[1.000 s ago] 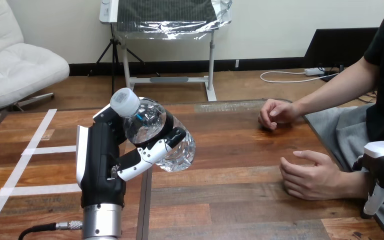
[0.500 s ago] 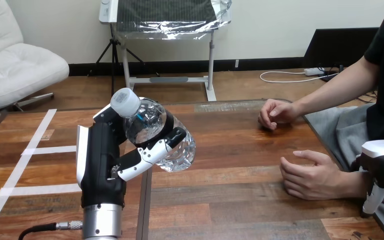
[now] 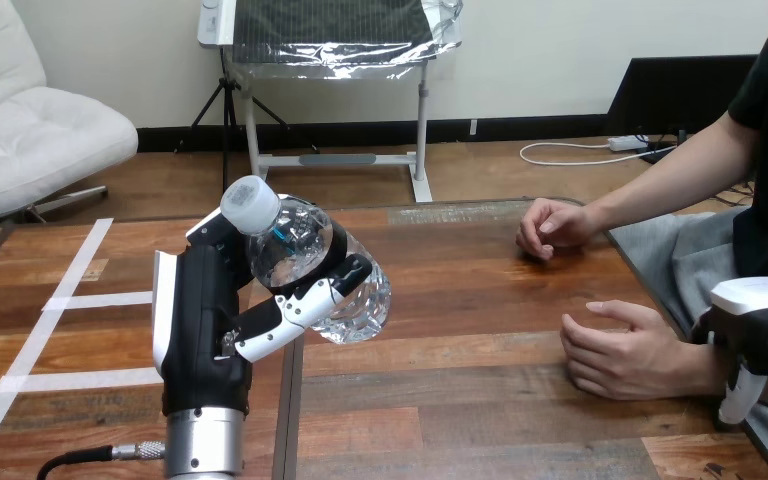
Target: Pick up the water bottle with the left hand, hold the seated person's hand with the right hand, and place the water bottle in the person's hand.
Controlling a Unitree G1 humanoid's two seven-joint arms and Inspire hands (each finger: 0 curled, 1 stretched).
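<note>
One clear water bottle (image 3: 310, 265) aloft over bench (image 3: 460, 400) at view's left, tilted, white cap (image 3: 250, 203) up-left. Left hand (image 3: 205, 320) wrapped round it, fingers (image 3: 300, 305) curled across bottle's front (base clear of wood). Right hand (image 3: 750, 325) at right edge, just beside wrist of person's nearer hand (image 3: 620, 350); open or closed, cannot tell. Nearer hand rests on bench, loosely curled.

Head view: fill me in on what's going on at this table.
The robot's left hand is curled round a clear water bottle, holding it tilted above the table. A person at the right rests both hands on the wood. The robot's right hand is beside the wrist of the person's nearer hand; whether it grips cannot be told. The bottle is not yet handed over.
</note>
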